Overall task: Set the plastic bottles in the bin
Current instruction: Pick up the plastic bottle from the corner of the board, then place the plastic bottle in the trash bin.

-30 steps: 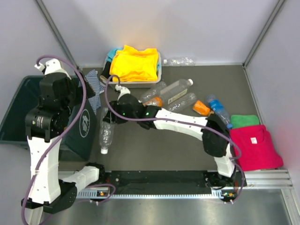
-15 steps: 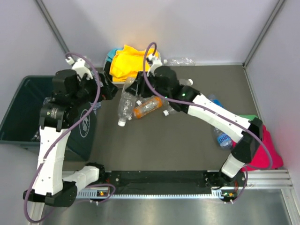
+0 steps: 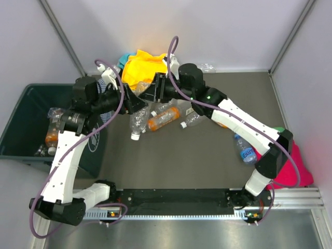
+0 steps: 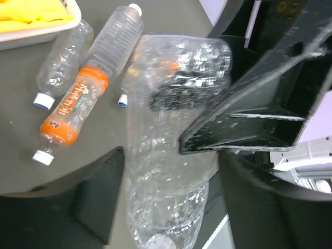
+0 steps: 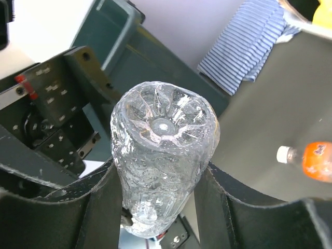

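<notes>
Clenched in right gripper (image 5: 160, 179): bottle (image 5: 163, 129), long axis across fingers, base toward wrist camera, cap end inside spread left gripper (image 4: 171, 205).

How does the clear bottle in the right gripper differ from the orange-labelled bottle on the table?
The clear bottle is pinched in the right gripper, held up off the table; the orange-labelled bottle lies on its side on the table. The clear bottle is crumpled, with no label showing; the orange-labelled bottle keeps its round shape. Both have white caps.
</notes>
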You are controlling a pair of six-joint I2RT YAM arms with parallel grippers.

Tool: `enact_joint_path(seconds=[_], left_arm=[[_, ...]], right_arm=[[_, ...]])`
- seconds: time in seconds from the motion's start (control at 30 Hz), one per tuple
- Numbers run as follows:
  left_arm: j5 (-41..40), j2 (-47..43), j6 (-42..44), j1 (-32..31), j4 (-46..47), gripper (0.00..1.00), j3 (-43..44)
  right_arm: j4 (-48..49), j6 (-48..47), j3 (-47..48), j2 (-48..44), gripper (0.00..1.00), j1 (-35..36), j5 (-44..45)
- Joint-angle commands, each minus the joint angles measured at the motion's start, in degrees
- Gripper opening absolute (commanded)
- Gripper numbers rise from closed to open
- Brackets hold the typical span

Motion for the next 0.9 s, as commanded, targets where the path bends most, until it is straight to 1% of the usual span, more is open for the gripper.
enact_joint_path(seconds=[0.0,0.03,0.07,0.13,0.17,0.27,0.3,0.37,0.4,0.43,0.5,0.53,0.57,0.6,0.63,0.7,0.8,0.87], left_arm=[[0.93,1.42,0.71,0.02,2.90,0.66,-1.83],[0.58,1.59,0.62,0.02,3.08,0.62,-1.83],[-0.21,1.86,0.62,0.02,2.99,0.53,-1.57],[-1.79,2.65,0.62,0.02,2.12,0.44,0.18],[-4.41,3.00,0.71,0.02,1.59,0.40,1.15],[-10.21,4.93,1.41,0.11,-2.62,0.40,6.68],[-15.54,5.63,1.76,0.11,-3.94,0.41,8.44],[-21.45,7.57,2.20,0.20,-8.68,0.41,14.32],[-29.66,8.36,2.47,0.20,-10.26,0.41,16.60],[-34.09,9.93,2.47,0.28,-14.28,0.42,21.41],[-44.73,11.70,2.73,0.46,-18.34,0.43,26.62],[-54.95,13.70,2.99,0.81,-20.37,0.44,32.30],[-59.93,14.86,3.00,1.16,-25.61,0.45,35.93],[-63.98,16.09,3.95,2.21,-27.49,0.45,39.36],[-71.94,16.71,4.57,2.22,-28.29,0.45,43.13],[-76.48,15.40,5.80,2.92,-26.37,0.46,43.43],[-83.52,14.69,5.98,4.41,-27.15,0.48,44.93],[-88.34,13.73,6.60,4.77,-26.89,0.50,43.44]], right_arm=[[7.10,5.80,3.83,0.73,0.42,-1.79,-8.25],[7.19,6.85,4.00,1.17,0.47,-2.23,-8.61],[7.36,7.29,4.00,1.43,0.66,-3.11,-9.13],[6.58,8.43,4.09,1.61,0.83,-3.90,-9.31],[6.49,8.79,4.00,1.61,0.99,-4.52,-9.23],[3.76,9.50,3.13,0.48,0.99,-7.24,-7.82],[2.63,9.41,2.34,-0.14,0.99,-8.99,-6.86],[1.04,8.97,-0.38,-2.68,0.99,-10.76,-5.19],[0.51,8.53,-2.83,-3.74,0.99,-12.85,-3.88],[-1.49,7.75,-4.07,-4.62,0.99,-13.74,-2.91],[-3.35,6.60,-6.62,-7.60,0.99,-15.59,-0.45],[-4.06,5.64,-9.15,-8.49,0.99,-16.99,0.26],[-5.28,5.19,-10.57,-9.63,0.99,-17.61,0.96],[-5.73,4.84,-13.02,-11.47,0.99,-18.14,2.71],[-6.25,4.14,-14.18,-12.61,0.99,-19.10,3.51],[-7.66,3.52,-17.07,-14.98,0.99,-19.90,6.05],[-8.98,3.08,-18.84,-16.49,0.99,-21.31,7.64],[-9.77,2.47,-19.29,-17.19,0.99,-21.83,8.70]])
